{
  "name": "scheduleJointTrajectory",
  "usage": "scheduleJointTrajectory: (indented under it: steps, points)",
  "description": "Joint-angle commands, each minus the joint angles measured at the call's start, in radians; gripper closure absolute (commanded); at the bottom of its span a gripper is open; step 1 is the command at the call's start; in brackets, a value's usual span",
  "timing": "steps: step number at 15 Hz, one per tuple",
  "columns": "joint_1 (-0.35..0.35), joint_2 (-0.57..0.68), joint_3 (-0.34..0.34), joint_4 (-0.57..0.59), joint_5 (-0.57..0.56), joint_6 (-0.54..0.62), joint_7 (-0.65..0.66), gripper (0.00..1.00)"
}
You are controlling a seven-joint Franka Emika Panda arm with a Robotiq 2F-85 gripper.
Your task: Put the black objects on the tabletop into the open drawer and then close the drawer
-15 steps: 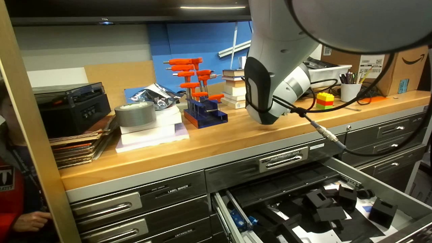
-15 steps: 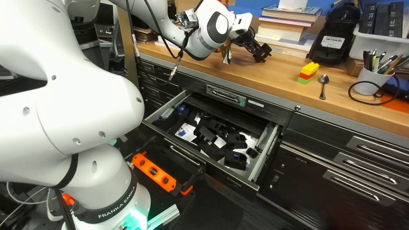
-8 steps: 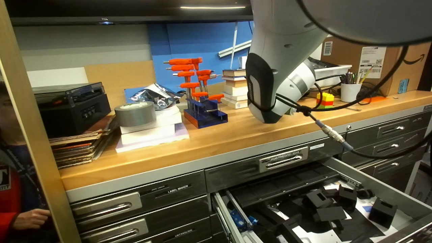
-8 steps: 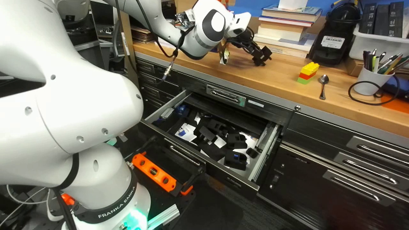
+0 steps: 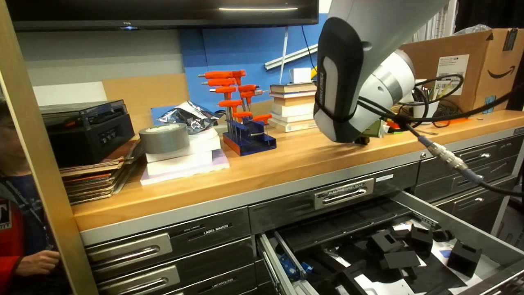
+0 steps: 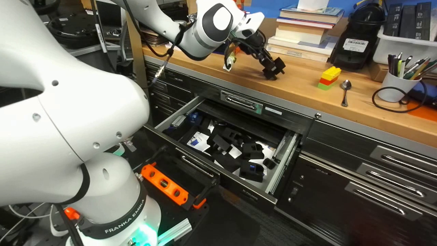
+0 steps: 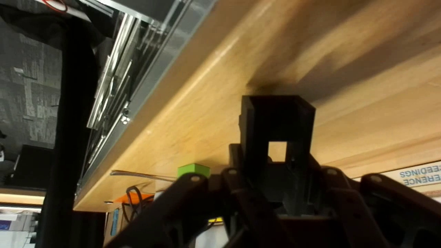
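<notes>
From where I stand, the metal drawer (image 6: 239, 186) gapes, strewn with black pieces (image 6: 252, 151). At its one o'clock, over the bench (image 6: 298, 78), the fingers (image 7: 236, 156), closed snugly about a black block (image 7: 275, 120), have just swung closer, so delivery seems underway. The block is matte, angular, square-windowed; the bench smooth, grained wood.

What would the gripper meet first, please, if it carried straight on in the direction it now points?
Probably the wooden tabletop: the gripper slants down toward it, with the black piece in its grip likely to touch first. Any gap is hard to judge.
</notes>
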Motion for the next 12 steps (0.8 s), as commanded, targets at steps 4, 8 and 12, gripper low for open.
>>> scheduleJointTrajectory:
  steps: [4, 8, 12]
  points:
    - [0.215, 0.183, -0.164, -0.187, 0.0, -0.103, -0.097, 0.78]
    - [0.308, 0.266, -0.245, -0.258, -0.016, -0.216, -0.117, 0.78]
    - [0.319, 0.377, -0.273, -0.277, -0.057, -0.283, -0.145, 0.78]
